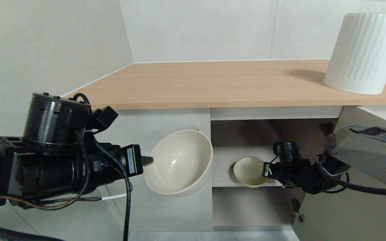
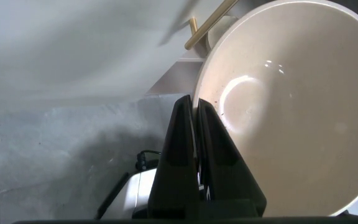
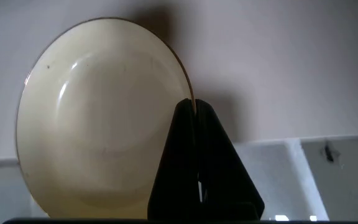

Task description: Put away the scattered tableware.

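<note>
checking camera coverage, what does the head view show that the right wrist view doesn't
Head view adds: the large bowl held in the left jaws, the wooden counter and the white ribbed container. Right wrist view adds: a close look at the right jaws pinching the rim of the small bowl. Shared: that small bowl.

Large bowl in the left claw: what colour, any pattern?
Plain cream, no pattern. The large bowl shows best in the left wrist view.
</note>
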